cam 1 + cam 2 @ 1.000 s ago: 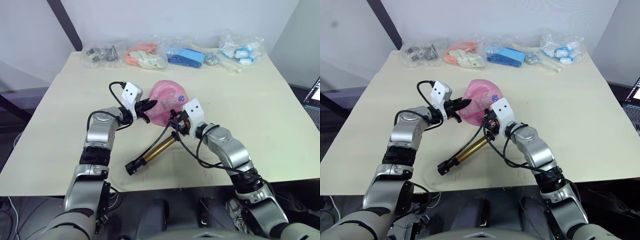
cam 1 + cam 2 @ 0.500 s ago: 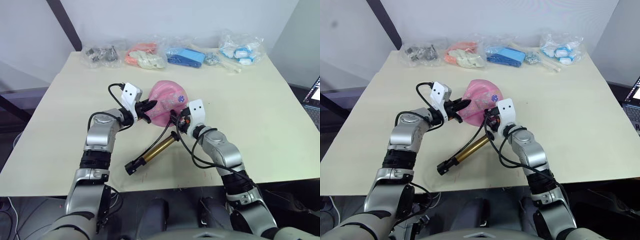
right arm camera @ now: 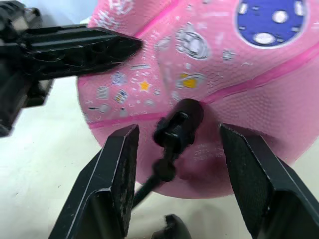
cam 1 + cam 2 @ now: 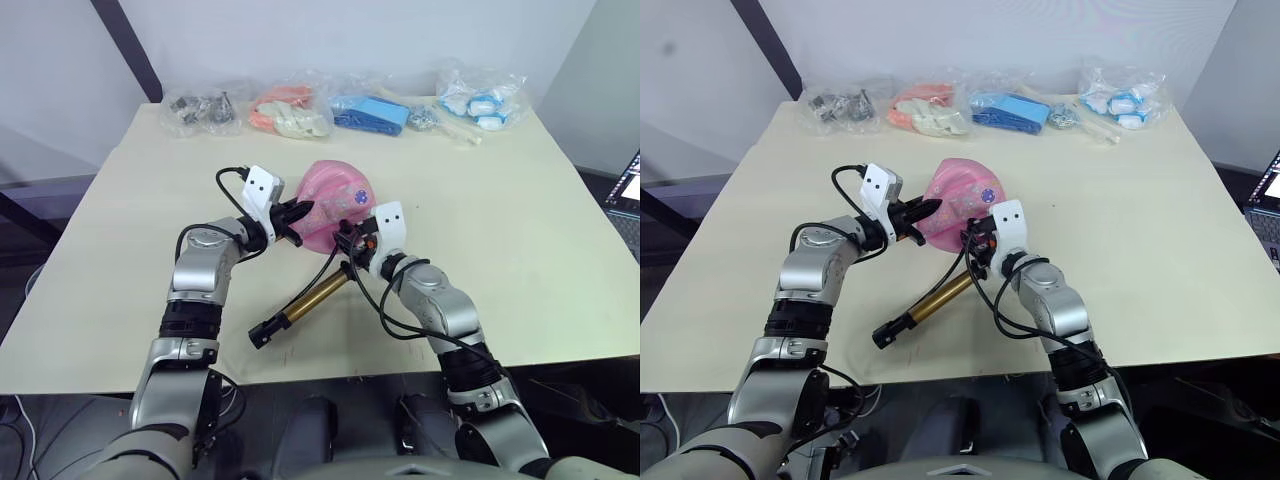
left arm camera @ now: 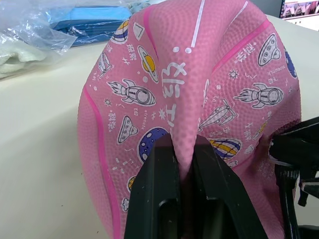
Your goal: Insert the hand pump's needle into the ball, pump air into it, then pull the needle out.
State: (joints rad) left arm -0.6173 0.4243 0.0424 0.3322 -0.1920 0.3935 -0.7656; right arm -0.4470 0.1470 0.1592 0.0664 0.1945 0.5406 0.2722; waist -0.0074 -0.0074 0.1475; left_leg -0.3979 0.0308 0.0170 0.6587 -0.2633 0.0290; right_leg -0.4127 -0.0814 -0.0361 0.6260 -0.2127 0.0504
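The pink ball [image 4: 340,195], dented and printed with cartoons, sits mid-table. My left gripper [image 4: 300,214] is shut on a raised fold of the ball [image 5: 199,74], its fingers [image 5: 159,169] pinching the rubber. My right gripper [image 3: 178,128] is open at the ball's near side, its fingers [image 3: 117,169] standing wide on either side of the black hose fitting [image 3: 178,122], which presses against the ball's skin. The needle itself is hidden. The gold hand pump [image 4: 312,296] lies on the table nearer to me, its thin black hose [image 4: 355,272] running up to the fitting.
Several clear plastic bags line the table's far edge: metal parts [image 4: 203,108], orange and white items [image 4: 290,112], blue items [image 4: 370,112], white and blue items [image 4: 483,100]. A laptop corner [image 4: 628,190] shows past the right edge.
My right forearm has swung inward while its gripper stayed at the ball's near side. The pump's handle end stayed in place. The left gripper has kept its pinch.
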